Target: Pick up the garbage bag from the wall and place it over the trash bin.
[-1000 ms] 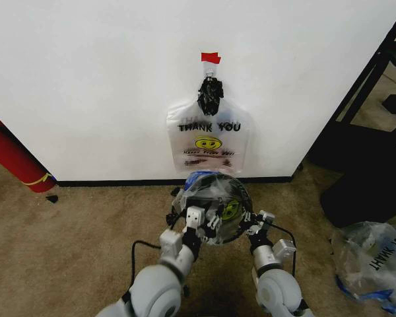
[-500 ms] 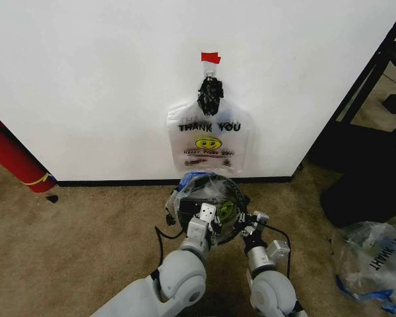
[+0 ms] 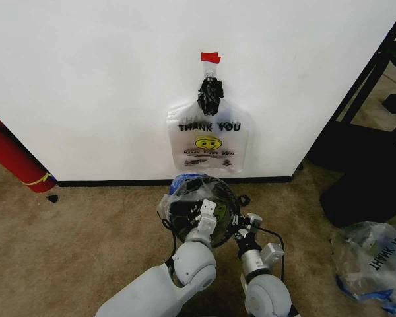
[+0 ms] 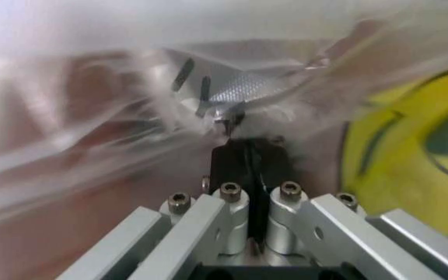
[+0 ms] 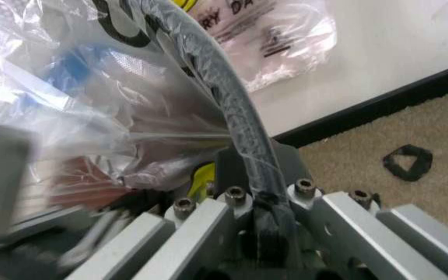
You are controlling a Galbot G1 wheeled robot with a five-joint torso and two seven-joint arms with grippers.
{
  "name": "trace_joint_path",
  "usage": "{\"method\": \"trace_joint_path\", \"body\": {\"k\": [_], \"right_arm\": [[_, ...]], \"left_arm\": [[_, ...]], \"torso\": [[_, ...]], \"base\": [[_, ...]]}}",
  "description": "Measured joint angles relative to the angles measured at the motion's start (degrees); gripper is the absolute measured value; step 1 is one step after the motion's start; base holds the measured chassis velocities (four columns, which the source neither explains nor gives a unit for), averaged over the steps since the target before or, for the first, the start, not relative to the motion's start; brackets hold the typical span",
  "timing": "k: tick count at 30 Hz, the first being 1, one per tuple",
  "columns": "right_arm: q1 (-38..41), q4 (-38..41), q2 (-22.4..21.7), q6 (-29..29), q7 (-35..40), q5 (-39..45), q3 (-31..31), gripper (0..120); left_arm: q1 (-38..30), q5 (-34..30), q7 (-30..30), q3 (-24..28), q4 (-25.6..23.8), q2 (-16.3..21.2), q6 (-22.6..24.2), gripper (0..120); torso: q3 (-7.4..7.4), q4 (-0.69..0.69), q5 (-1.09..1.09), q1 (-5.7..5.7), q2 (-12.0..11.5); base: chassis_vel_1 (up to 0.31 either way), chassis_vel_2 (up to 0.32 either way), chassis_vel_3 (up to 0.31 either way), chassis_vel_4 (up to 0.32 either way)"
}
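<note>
Below the wall hook: the garbage bag (image 3: 197,201) is off the wall (image 3: 86,79) and draped over the trash bin (image 3: 214,234), which stands on the carpet (image 3: 72,244) just in front of the black baseboard (image 3: 119,182).
Bag on the wall: the flat THANK YOU bag (image 3: 208,142) hangs from the hook under the red tape (image 3: 210,57); leave it alone, it is not your bag.
Left gripper: the left gripper (image 4: 249,157) sits over the middle of the bin mouth, its black fingers pressed together on a fold of the translucent film, with the yellow smiley print (image 4: 410,151) right beside them.
Right gripper: the right gripper (image 5: 251,192) is at the bin's near right edge, its jaws closed on the bin's rim, with bag film over it.
Step in hand: by my reading, you are spreading the bag's mouth around the rim, and the task is close to done.
How to do it well: keep the film pinched lightly and pull outward and down past the rim, not upward, or the thin plastic will likely lift clear again.
Watch the rim: check that the right claw keeps the plastic; if it has only the rim, you would need to re-grip on the film at the rim.
Risk: the bin looks light, so a sideways tug from one arm may tip or slide it; work both sides evenly.
Off to the side: the red cylinder (image 3: 13,158) and the clear bag (image 3: 369,261) lie well apart from the bin.
</note>
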Motion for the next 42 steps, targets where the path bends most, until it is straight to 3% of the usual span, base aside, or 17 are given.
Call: {"method": "trace_joint_path", "body": {"k": [7,28,37,42], "right_arm": [[-1.62,1.71,-0.33,-0.20,0.06,-0.05,-0.91,0],[-5.41,5.21,-1.88,-0.15,-0.84,-1.87,-3.43,0],[-4.98,4.63,-1.90,0.32,-1.65,-1.86,-3.14,0],[-2.73,0.11,-0.51,4.21,-4.23,-1.23,-1.66,0]], "left_arm": [[-2.68,1.23,0.11,-0.15,5.04,-0.49,0.08,0],[-5.51,0.37,2.14,-2.11,9.83,0.44,0.23,0],[-4.61,0.39,4.78,-2.50,7.64,2.24,-1.47,0],[-1.34,0.25,7.41,-1.00,1.67,4.10,-3.08,0]], "torso": [[0.00,0.00,0.00,0.00,0.00],[0.00,0.00,0.00,0.00,0.00],[0.00,0.00,0.00,0.00,0.00],[0.00,0.00,0.00,0.00,0.00]], "base": [[0.000,0.000,0.000,0.000],[0.000,0.000,0.000,0.000],[0.000,0.000,0.000,0.000],[0.000,0.000,0.000,0.000]]}}
